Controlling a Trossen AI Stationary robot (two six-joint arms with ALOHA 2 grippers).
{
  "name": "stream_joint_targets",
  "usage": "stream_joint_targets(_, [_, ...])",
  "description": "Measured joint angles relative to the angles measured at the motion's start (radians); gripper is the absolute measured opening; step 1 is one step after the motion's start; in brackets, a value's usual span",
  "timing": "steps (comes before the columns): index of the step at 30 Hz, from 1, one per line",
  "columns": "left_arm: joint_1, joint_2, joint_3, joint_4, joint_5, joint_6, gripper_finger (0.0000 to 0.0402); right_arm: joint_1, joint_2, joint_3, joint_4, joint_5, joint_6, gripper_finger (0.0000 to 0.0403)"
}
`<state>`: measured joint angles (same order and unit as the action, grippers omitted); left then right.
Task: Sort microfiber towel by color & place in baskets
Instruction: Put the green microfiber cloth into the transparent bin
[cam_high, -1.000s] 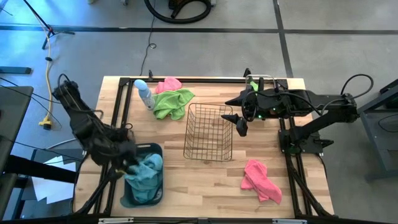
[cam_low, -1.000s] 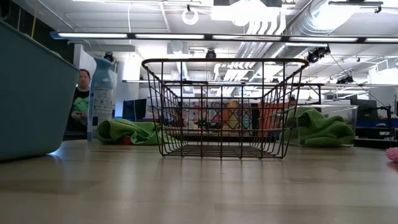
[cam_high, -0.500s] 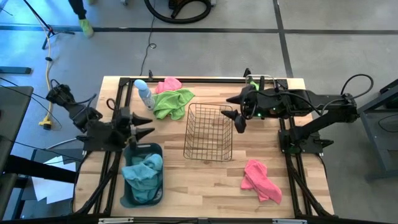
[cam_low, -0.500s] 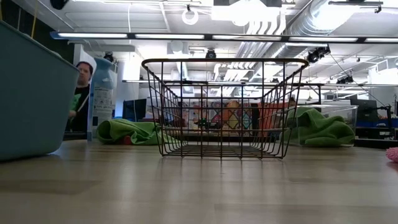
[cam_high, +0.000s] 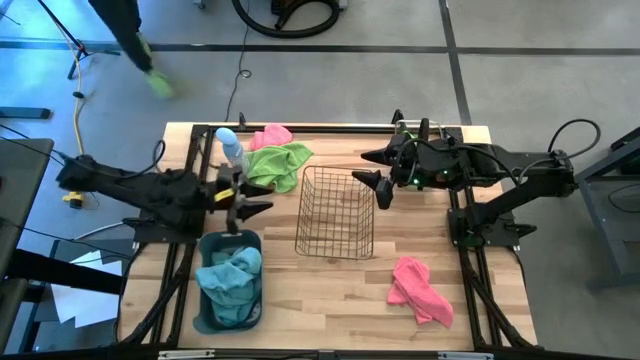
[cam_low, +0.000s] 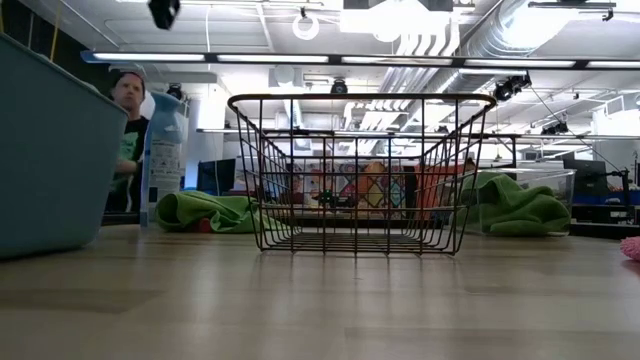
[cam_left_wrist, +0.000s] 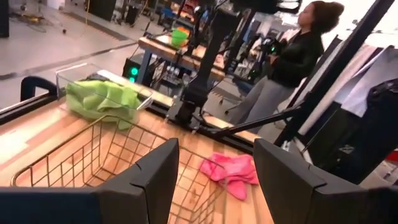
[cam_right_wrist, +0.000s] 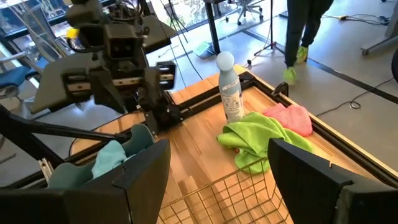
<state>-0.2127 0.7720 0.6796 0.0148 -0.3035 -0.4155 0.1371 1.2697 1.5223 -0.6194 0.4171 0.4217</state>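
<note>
My pale wooden desk (cam_high: 330, 290) carries everything. At its centre stands the tall copper-brown wire mesh basket (cam_high: 336, 212), upright and with nothing in it. At about eight o'clock from it sits the grey-blue rectangular plastic tub (cam_high: 229, 281), with teal microfiber towels (cam_high: 234, 277) heaped inside. The small clear plastic bin (cam_left_wrist: 99, 93), holding a green towel (cam_left_wrist: 104, 98), stands at the desk's far right corner, about one o'clock. A loose green microfiber towel (cam_high: 278, 165) lies at eleven o'clock, touching a pink one (cam_high: 271, 135) behind it, with the pale blue spray bottle (cam_high: 231, 151) just beside them. Another pink microfiber towel (cam_high: 420, 291) lies at four o'clock. My left tool (cam_high: 250, 198) hangs above the tub's far edge, fingers apart, gripping nothing. My right tool (cam_high: 378, 176) hovers over the basket's far right corner, fingers apart, also bare.
</note>
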Motion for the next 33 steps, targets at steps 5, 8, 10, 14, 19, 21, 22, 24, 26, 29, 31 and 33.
stream_joint_targets(5, [0.154, 0.088, 0.001, 0.050, 0.161, -0.037, 0.0193, -0.001, 0.000, 0.000, -0.007, 0.003, -0.019, 0.0267])
stream_joint_targets(8, [0.240, 0.144, 0.049, 0.019, 0.231, -0.049, 0.0193, -0.010, 0.000, 0.000, -0.011, 0.029, -0.045, 0.0267])
stream_joint_targets(10, [0.289, 0.187, 0.111, -0.020, 0.260, -0.022, 0.0193, -0.028, -0.004, 0.000, -0.028, 0.038, -0.045, 0.0267])
stream_joint_targets(14, [0.388, 0.306, 0.293, -0.203, 0.277, 0.055, 0.0193, -0.093, -0.019, 0.001, -0.110, 0.024, -0.048, 0.0267])
stream_joint_targets(19, [0.516, 0.515, 0.551, -0.531, 0.271, 0.120, 0.0193, -0.216, -0.034, 0.000, -0.233, -0.055, -0.124, 0.0267])
stream_joint_targets(21, [0.560, 0.601, 0.642, -0.656, 0.250, 0.148, 0.0193, -0.267, -0.039, 0.001, -0.271, -0.090, -0.172, 0.0267])
stream_joint_targets(22, [0.578, 0.645, 0.687, -0.714, 0.225, 0.156, 0.0193, -0.292, -0.040, 0.001, -0.288, -0.109, -0.199, 0.0267])
stream_joint_targets(24, [0.612, 0.727, 0.767, -0.821, 0.167, 0.156, 0.0193, -0.339, -0.041, 0.000, -0.295, -0.157, -0.256, 0.0267])
stream_joint_targets(26, [0.641, 0.801, 0.835, -0.937, 0.123, 0.142, 0.0193, -0.382, -0.041, 0.000, -0.301, -0.202, -0.306, 0.0267])
stream_joint_targets(29, [0.674, 0.906, 0.902, -1.089, 0.108, 0.131, 0.0193, -0.442, -0.041, 0.000, -0.298, -0.274, -0.376, 0.0267])
stream_joint_targets(31, [0.690, 0.964, 0.920, -1.166, 0.108, 0.135, 0.0193, -0.476, -0.041, 0.000, -0.298, -0.317, -0.400, 0.0267])
stream_joint_targets(33, [0.704, 1.015, 0.922, -1.208, 0.108, 0.153, 0.0193, -0.504, -0.041, 0.000, -0.304, -0.355, -0.408, 0.0267])
